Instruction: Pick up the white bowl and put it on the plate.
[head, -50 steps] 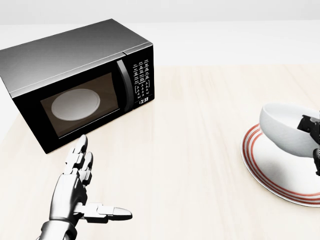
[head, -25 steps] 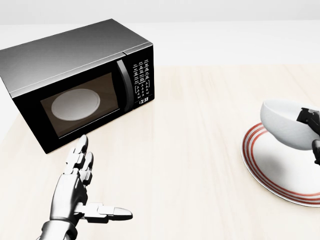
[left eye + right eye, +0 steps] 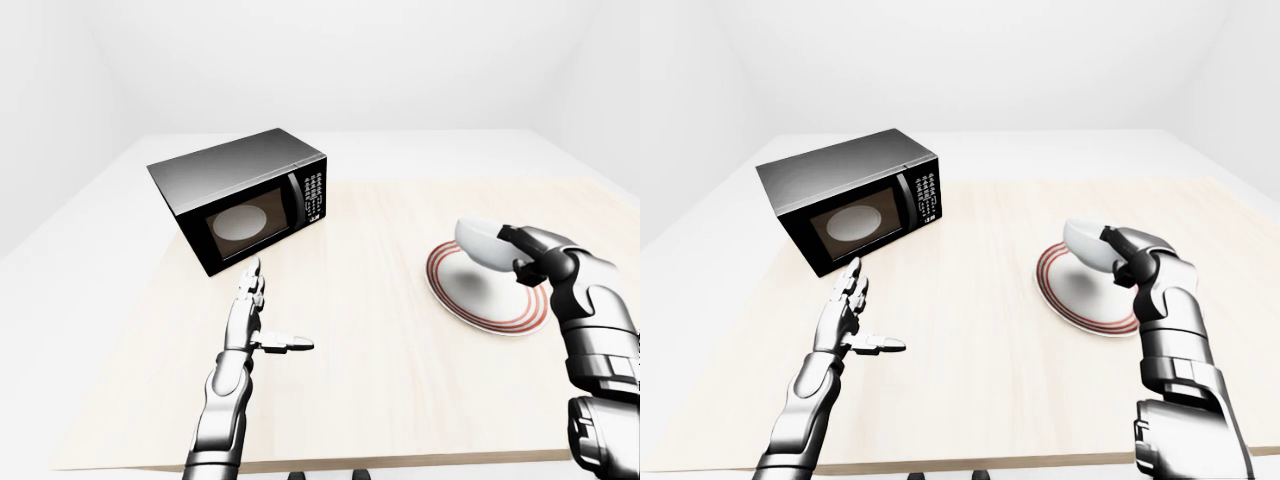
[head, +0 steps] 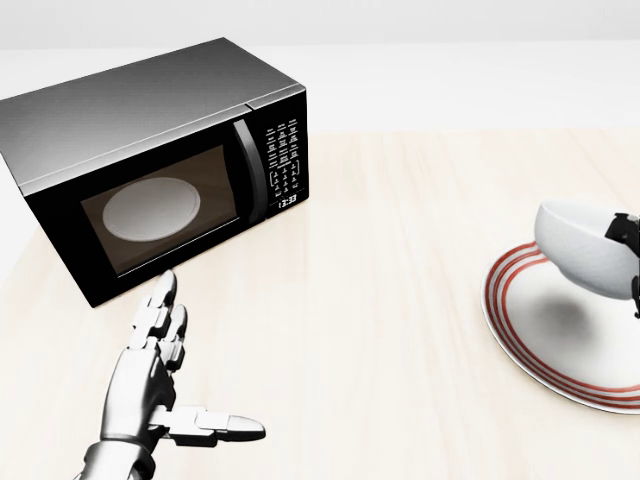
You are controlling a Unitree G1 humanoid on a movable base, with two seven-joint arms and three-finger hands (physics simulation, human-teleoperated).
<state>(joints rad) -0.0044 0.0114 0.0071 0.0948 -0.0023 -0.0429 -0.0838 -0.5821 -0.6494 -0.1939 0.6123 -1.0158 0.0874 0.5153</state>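
The white bowl (image 4: 583, 248) hangs tilted above the red-ringed white plate (image 4: 540, 345) at the right of the head view, casting a shadow on the plate. My right hand (image 3: 524, 255) is shut on the bowl's right rim, fingers wrapped over the edge. My left hand (image 4: 165, 385) hovers open over the wooden table at the lower left, fingers spread and thumb out to the right, holding nothing.
A black microwave (image 4: 165, 160) with its door shut stands on the left part of the wooden table (image 4: 400, 260). The table's near edge (image 3: 330, 462) runs along the bottom of the left-eye view, with white floor around.
The right hand has carried the bowl to the right and slightly up over the plate. The left hand has stayed put.
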